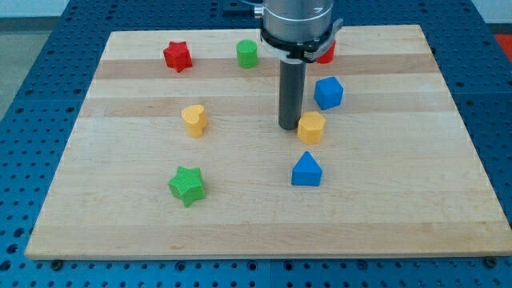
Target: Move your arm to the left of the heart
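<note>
Green star (pixel 187 185), yellow heart (pixel 194 120), my tip (pixel 288 127)

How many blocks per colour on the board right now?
Red: 2, the red star and a red block mostly hidden behind the arm.
Green: 2, the green cylinder and green star.
Yellow: 2, the yellow heart and a yellow block just to the view's right of my tip.
Blue: 2, blue block and blue block.
Total: 8.
</note>
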Tool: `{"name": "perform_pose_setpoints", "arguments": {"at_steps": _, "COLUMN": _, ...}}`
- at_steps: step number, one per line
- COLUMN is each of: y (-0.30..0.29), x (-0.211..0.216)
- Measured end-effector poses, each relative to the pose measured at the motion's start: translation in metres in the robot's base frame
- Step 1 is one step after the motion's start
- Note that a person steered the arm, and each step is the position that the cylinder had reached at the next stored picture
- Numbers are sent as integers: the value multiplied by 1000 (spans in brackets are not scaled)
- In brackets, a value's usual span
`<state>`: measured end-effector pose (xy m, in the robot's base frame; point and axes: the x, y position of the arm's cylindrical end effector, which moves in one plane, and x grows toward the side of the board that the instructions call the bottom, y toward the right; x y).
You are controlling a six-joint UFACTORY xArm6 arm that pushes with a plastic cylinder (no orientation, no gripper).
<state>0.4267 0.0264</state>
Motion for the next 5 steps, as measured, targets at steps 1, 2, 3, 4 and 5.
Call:
{"name": "perform_pose_setpoints", "arguments": {"at_steps": 1, "y": -32, "x": 3}}
{"name": "perform_pose_setpoints", "arguments": {"at_steps": 2, "y": -55, "x": 15}}
{"name": "perform_pose_setpoints", "arguments": {"at_steps": 3, "y": -61, "x": 24}}
{"name": "perform_pose_setpoints", "arguments": {"at_steps": 4, "y": -84, "x": 29}}
{"name": "perform_pose_setpoints", "arguments": {"at_steps": 5, "y": -109, "x": 32}}
